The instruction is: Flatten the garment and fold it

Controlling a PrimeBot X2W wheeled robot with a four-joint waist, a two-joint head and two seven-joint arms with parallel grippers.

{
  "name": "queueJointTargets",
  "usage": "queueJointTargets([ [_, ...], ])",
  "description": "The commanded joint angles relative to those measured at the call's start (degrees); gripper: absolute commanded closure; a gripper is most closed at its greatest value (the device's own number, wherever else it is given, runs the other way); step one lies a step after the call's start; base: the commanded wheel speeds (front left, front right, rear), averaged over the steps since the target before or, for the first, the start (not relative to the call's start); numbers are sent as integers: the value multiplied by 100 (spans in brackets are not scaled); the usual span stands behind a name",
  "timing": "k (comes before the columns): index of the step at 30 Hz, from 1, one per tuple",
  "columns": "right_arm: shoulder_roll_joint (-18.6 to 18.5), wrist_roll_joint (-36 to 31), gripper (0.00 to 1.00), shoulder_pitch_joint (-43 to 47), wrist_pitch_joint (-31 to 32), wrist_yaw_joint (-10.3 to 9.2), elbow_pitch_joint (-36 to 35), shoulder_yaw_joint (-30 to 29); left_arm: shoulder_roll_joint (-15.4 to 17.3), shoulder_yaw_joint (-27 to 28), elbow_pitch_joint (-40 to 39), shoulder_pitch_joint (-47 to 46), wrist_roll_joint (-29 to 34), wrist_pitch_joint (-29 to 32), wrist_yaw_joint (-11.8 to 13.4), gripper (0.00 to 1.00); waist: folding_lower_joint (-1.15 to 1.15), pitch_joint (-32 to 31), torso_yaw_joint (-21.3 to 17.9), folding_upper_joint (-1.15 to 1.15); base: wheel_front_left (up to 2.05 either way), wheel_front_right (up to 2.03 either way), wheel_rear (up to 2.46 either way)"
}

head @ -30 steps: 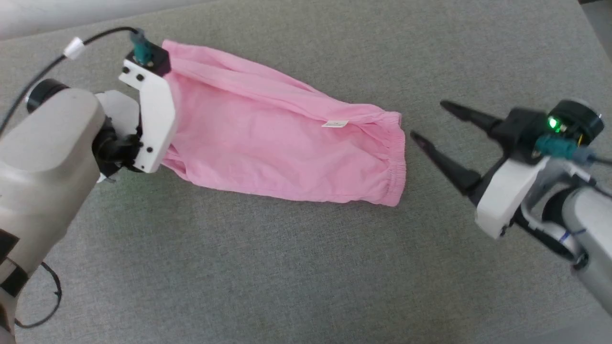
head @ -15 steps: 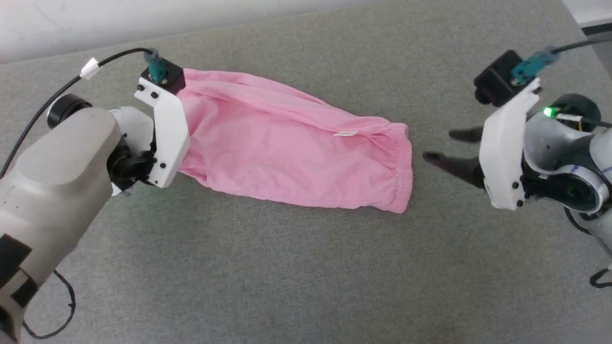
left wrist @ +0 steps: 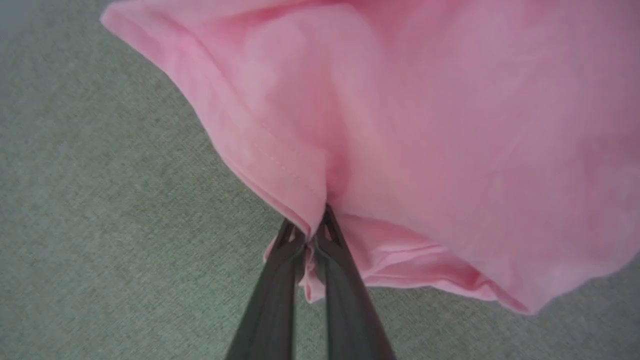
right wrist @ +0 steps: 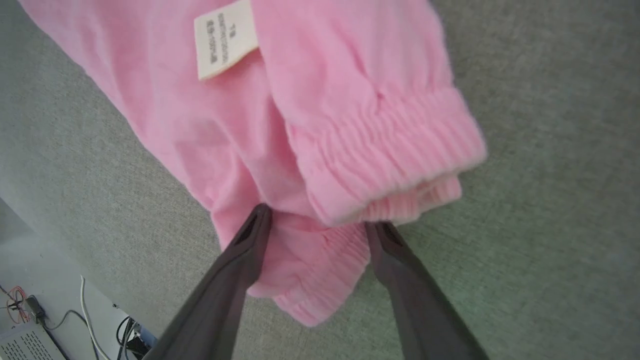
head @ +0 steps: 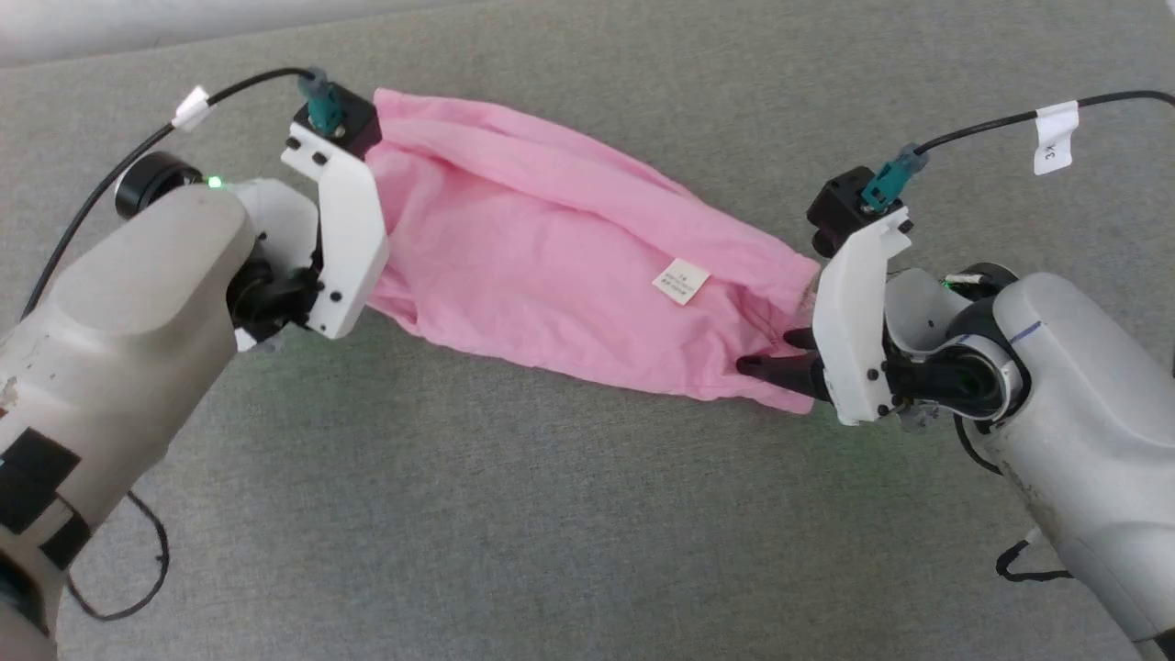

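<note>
— Where are the pink shorts [head: 551, 266]?
— On the grey surface [head: 551, 514], between both hands. Left hand [left wrist: 314, 235] pinches one hem [left wrist: 280, 165] tight. Right hand [right wrist: 320, 217] stands wide (waistband [right wrist: 390, 145] corner between its fingers [right wrist: 225, 280]).

Pink garment [head: 551, 257], grey-green surface [head: 551, 514]

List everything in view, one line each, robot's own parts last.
surface: one, grey-green cloth, under everything.
garment: one, bright pink, lying across the surface.
label: one, white, on the garment near the waistband.
waistband: one, pink, gathered, at the garment's right end.
cables: a few, white and dark, on the floor past the surface's edge.
left gripper: one, dark, shut on the garment's hem.
right gripper: one, dark, open, fingers astride the waistband's lower fold.
left forearm: one, pale, lower left.
right forearm: one, pale, lower right.
</note>
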Motion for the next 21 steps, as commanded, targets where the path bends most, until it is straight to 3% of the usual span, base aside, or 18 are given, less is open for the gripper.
queueJointTargets([
  [1,85,-110,0,253,5,-13,234,142,-39,-30,37,-89,-35,-45,-38,100,1,97,92,0,0,0,0],
  [5,130,-214,0,379,-95,-13,372,280,-54,-52,96,-87,-84,-116,-38,100,1,117,114,0,0,0,0],
  [6,113,-212,73,381,-147,-13,347,310,-53,-57,116,-72,-103,-141,-38,100,1,99,108,0,0,0,0],
  [7,102,-166,100,382,-211,-13,314,309,-51,-60,138,-46,-125,-177,-38,100,1,64,99,0,0,0,0],
  [13,-123,119,100,318,-722,-13,-92,201,53,-72,83,217,-329,-599,-38,100,1,-313,58,0,0,0,0],
  [21,-885,489,100,609,-1196,-13,-995,149,382,-38,-453,649,-451,-1539,-38,100,1,-915,291,0,0,0,0],
])
